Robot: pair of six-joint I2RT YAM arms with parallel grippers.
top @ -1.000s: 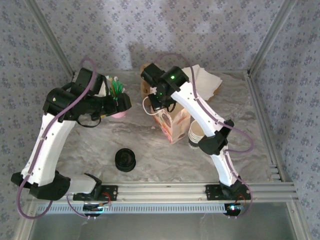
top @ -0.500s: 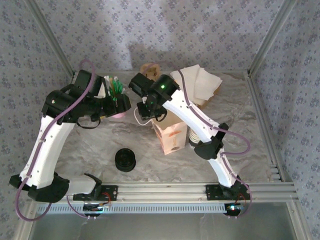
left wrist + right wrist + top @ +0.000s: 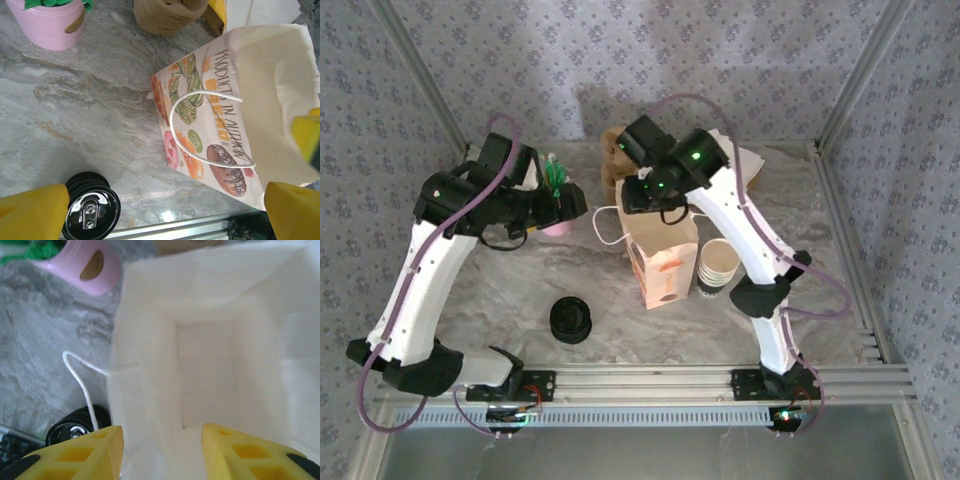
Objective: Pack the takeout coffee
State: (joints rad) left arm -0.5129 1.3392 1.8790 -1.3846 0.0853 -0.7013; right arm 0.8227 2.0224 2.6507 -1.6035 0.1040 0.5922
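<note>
Over the last second the right tool (image 3: 162,450) has loosened and the paper bag (image 3: 665,262) has straightened. It stands upright in the middle of the desk (image 3: 500,290), mouth gaping, probably so a cup can drop straight in. The right tool hangs over that mouth, jaws parted and empty. The left tool (image 3: 162,212) is spread wide, empty, facing the bag's printed side. The bag is bare inside, so the takeout coffee is not packed. A stack of lidless cups (image 3: 718,262) stands just beside the bag's right side, and a stack of black lids (image 3: 570,320) sits near the front edge
</note>
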